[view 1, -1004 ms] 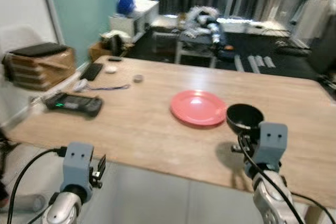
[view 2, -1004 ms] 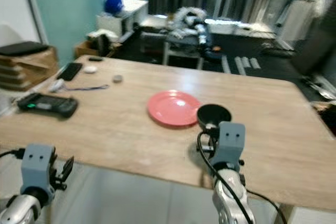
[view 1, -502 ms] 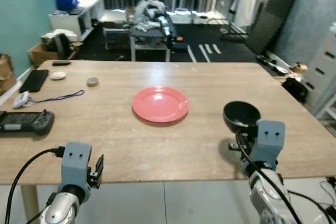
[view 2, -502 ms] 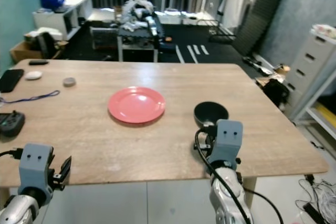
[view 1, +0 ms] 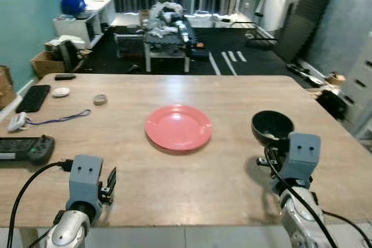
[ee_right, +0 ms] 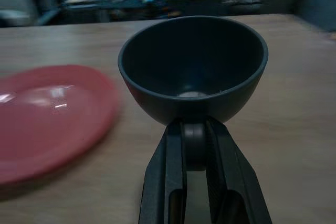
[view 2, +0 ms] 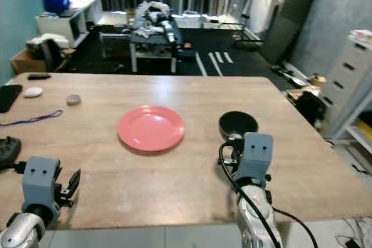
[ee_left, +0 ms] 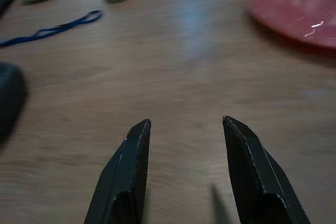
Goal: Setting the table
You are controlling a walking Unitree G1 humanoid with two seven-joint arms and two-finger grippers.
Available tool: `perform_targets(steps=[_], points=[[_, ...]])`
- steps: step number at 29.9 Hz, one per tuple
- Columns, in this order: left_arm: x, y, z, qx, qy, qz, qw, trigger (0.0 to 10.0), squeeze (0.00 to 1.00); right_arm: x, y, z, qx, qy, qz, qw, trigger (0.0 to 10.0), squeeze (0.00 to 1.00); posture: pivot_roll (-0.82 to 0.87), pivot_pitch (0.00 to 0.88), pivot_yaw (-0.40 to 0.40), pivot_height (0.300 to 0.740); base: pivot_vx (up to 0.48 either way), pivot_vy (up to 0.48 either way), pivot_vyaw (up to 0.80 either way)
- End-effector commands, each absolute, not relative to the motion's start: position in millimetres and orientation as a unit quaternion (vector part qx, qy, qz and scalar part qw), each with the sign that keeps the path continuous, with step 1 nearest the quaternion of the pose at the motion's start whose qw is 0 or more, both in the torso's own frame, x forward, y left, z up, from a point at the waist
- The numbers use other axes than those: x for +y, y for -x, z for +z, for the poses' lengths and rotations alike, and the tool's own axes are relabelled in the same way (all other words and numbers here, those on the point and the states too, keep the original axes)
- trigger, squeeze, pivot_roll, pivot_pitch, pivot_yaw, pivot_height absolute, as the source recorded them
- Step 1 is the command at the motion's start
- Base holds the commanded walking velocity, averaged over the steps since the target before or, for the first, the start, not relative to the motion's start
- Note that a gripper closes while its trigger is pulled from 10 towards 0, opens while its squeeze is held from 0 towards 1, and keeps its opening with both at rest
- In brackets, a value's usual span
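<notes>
While your right gripper (ee_right: 194, 145) clamps the foot under the black bowl (ee_right: 192, 66), held above the wooden table (view 1: 232, 94) right of the red plate (view 1: 178, 128), your left gripper (ee_left: 186, 129) hovers open near-left.

Both arms are silver and rounded, each topped by a boxy blue-grey wrist housing with two small dark screw holes. A black cable loops out from each housing. The left pincer (ee_left: 181, 174) and right pincer (ee_right: 195, 169) each have two long, tapering black fingers.
</notes>
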State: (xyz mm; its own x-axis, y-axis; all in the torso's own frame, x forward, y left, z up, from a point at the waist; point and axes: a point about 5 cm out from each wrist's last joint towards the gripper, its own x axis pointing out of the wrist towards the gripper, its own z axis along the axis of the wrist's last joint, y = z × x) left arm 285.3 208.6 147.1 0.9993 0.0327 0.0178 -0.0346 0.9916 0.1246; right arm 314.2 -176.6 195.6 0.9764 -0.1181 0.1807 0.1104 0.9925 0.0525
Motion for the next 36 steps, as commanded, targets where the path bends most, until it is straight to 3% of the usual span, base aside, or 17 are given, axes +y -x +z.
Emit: perform_targets(steps=[1, 14, 20, 24, 36], points=[[207, -285, 143, 0.001, -0.066, 0.017, 0.998, 10.0, 0.00, -182, -312, 194, -0.093, -0.022, -0.066, 0.993, 10.0, 0.00, 0.05, 0.126, 0.070, 0.740, 0.480, 0.000, 0.00], [202, -284, 143, 0.000, -0.064, -0.002, 0.998, 10.0, 0.00, -185, -312, 193, -0.094, -0.018, -0.072, 0.993, 10.0, 0.00, 0.05, 0.123, 0.073, 0.740, 0.098, 0.000, 0.00], [202, -282, 143, 0.003, -0.061, -0.013, 0.998, 10.0, 0.00, -209, -320, 195, -0.071, 0.054, -0.066, 0.994, 10.0, 0.00, 0.05, 0.116, 0.073, 0.740, 0.000, 0.000, 0.00], [203, -280, 142, 0.007, -0.059, -0.018, 0.998, 10.0, 0.00, -219, -323, 197, -0.055, 0.044, -0.046, 0.996, 10.0, 0.00, 0.05, 0.115, 0.071, 0.740, 0.000, 0.000, 0.00], [197, -277, 141, 0.012, -0.058, -0.044, 0.997, 10.0, 0.00, -208, -347, 194, -0.012, -0.052, 0.066, 0.996, 10.0, 0.00, 0.08, 0.131, 0.056, 0.740, 0.000, 0.000, 0.00]])
